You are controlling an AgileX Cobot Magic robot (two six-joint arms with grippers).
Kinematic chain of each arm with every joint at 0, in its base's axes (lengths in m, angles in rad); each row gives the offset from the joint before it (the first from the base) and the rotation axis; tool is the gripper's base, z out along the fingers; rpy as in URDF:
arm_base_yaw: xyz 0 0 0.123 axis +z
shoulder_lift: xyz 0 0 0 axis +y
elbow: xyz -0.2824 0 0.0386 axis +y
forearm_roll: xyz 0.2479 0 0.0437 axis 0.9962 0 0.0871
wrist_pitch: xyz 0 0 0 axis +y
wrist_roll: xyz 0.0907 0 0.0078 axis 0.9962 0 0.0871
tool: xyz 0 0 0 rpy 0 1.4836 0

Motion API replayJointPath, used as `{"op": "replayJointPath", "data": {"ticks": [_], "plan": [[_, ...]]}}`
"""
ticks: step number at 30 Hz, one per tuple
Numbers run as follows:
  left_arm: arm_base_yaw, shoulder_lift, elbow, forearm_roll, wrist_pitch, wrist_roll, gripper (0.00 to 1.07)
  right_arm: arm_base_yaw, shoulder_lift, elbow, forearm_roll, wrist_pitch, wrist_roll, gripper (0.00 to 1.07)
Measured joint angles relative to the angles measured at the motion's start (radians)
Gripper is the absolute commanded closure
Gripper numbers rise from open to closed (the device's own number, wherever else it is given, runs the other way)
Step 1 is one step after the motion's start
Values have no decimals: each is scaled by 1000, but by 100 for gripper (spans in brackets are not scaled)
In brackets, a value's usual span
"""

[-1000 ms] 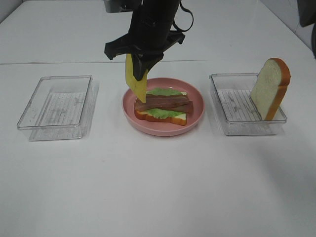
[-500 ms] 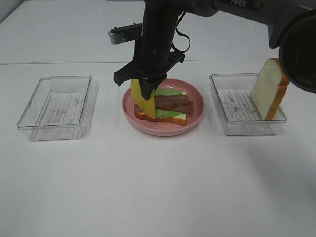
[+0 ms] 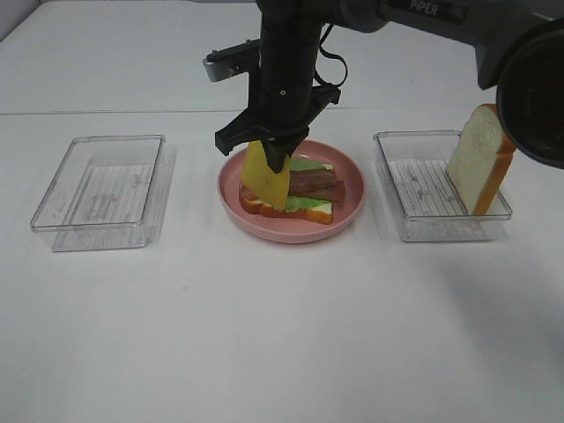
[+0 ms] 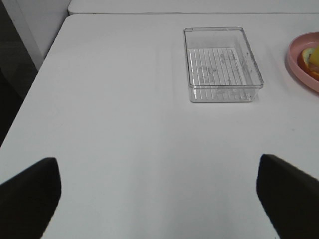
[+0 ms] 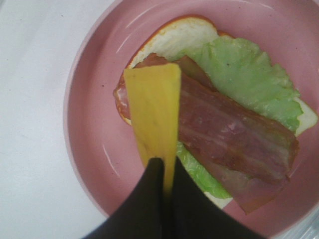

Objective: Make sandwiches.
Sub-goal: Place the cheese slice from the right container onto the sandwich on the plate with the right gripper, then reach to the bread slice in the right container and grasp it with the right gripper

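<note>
Right gripper [image 3: 275, 159] clamped on cheese slice [image 3: 266, 177], which hangs edge-down over the left end of the open sandwich [image 3: 304, 196]: bread, lettuce [image 5: 239, 74], bacon [image 5: 234, 132] on the pink plate [image 3: 348, 211]. Second bread slice [image 3: 482, 159] leans upright in the right tray [image 3: 414, 220]. Left gripper [image 4: 159, 194] jaws wide apart, holding nothing, high above the table.

**Right arm doing all the work, left one parked**

The right arm comes in from the upper right of the overhead frame and drops straight down near top center, wrist vertical. The right gripper [image 3: 275, 161] points down with its dark fingers [image 5: 149, 199] pinched tight on the cheese slice [image 3: 266, 178], which hangs from the tips. The left gripper [image 4: 158, 191] sits with its fingers spread wide, only the two dark tips showing at the bottom corners of its wrist camera, holding nothing.
</note>
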Motion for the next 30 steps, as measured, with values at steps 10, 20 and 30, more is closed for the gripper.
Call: {"op": "replayJointPath", "data": {"ticks": [10,20,30], "plan": [[0,0,0,0,0,0,6,0,25,0,-88,0,34,45],[0,0,0,0,0,0,6,0,22,0,-199,-8,68,25],[0,0,0,0,0,0,6,0,-125,0,-266,9,79,25]]}}
